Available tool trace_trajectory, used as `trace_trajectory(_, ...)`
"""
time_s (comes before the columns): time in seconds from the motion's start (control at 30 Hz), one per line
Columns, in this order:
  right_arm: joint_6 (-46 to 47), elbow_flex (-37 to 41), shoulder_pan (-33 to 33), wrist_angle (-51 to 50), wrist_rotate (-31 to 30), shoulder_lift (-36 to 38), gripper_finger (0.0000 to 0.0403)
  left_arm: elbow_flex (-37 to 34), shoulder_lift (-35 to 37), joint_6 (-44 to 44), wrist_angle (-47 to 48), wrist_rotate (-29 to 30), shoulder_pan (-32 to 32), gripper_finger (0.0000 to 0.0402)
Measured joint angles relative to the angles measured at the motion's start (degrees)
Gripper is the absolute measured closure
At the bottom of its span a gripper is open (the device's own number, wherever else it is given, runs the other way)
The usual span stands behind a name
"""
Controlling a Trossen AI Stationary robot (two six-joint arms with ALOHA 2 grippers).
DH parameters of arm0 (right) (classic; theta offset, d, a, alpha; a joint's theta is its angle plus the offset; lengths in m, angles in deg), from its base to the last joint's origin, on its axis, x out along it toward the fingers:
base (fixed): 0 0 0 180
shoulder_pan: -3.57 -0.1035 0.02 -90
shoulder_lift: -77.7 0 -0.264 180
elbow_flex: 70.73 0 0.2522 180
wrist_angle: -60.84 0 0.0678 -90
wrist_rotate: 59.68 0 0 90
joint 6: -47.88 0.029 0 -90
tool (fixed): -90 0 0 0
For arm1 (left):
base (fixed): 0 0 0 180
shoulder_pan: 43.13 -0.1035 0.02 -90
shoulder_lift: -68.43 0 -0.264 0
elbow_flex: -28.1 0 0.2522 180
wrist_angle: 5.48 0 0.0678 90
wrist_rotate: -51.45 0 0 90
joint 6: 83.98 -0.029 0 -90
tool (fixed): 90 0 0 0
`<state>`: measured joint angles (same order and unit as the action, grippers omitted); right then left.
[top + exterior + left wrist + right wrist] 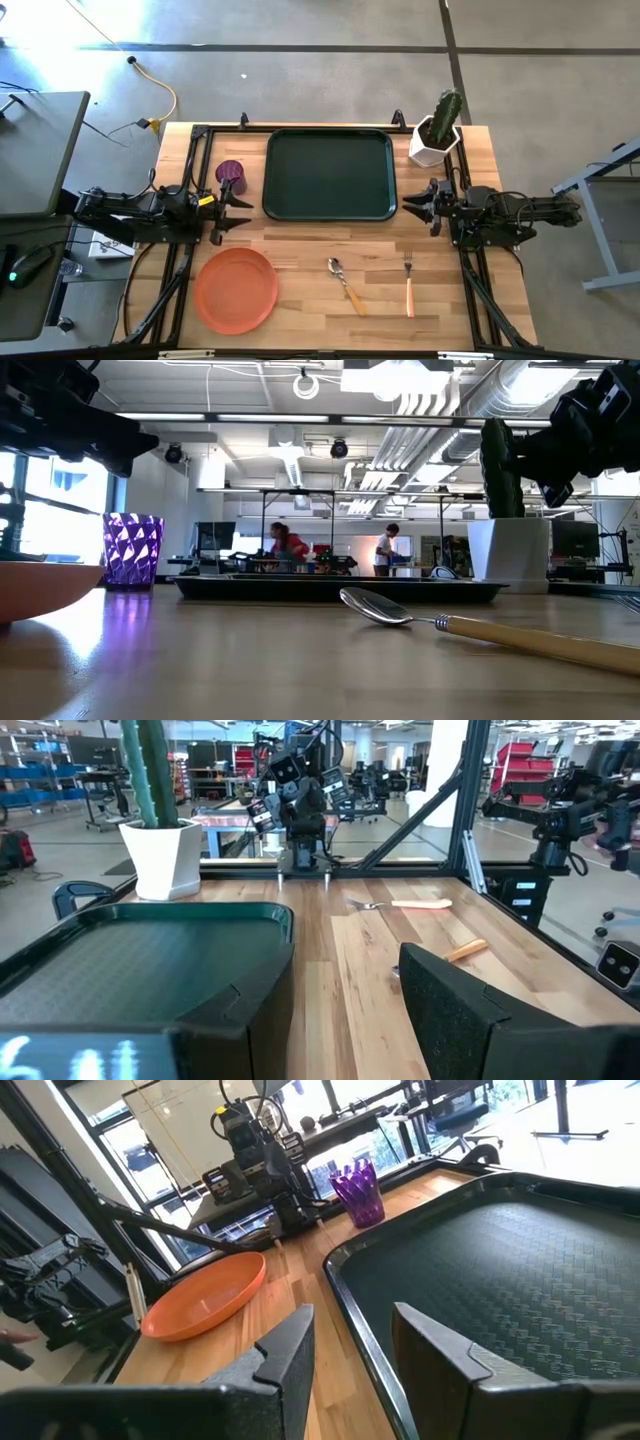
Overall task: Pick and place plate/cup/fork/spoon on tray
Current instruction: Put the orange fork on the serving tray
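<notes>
The dark green tray [330, 172] lies at the table's far middle. The purple cup [230, 176] stands upright to its left. The orange plate [236, 288] lies at the near left. The spoon [346, 283] and the fork [408, 281] lie side by side on the table near the front, right of the plate. My left gripper [242, 207] hovers open just near the cup, left of the tray. My right gripper [412, 204] hovers open at the tray's right edge. Both are empty.
A white pot with a green cactus [438, 132] stands at the far right corner, beside the tray. Black frame rails run along the table's left and right sides. Bare wood lies between the tray and the cutlery.
</notes>
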<state>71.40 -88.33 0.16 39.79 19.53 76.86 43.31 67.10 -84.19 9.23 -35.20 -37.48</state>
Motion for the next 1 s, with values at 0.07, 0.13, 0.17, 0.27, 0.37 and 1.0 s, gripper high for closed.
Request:
trace_trajectory(0.07,0.00,0.00,0.00,0.98,-0.02,0.00,0.0276,0.02,0.00,-0.01,-0.09,0.17,0.00,0.0232)
trace_trajectory(0.13,0.89,0.00,0.01,1.90,0.00,0.02,0.0276,0.02,-0.02,0.00,-0.09,0.19,0.02,0.0232)
trace_trajectory(0.17,2.43,0.00,0.00,2.37,0.06,0.02,0.0276,0.01,-0.02,0.00,-0.09,0.19,0.02,0.0232)
trace_trajectory(0.27,7.81,0.00,-0.01,4.08,0.23,0.02,0.0276,0.01,-0.01,-0.01,-0.09,0.28,0.02,0.0232)
trace_trajectory(0.37,10.85,-0.01,-0.01,7.00,0.02,0.02,0.0276,0.02,0.00,-0.01,-0.09,0.30,0.01,0.0232)
trace_trajectory(1.0,26.03,-6.76,-0.01,20.28,3.36,-1.15,0.0276,0.01,-0.01,0.00,-0.06,0.32,0.01,0.0232)
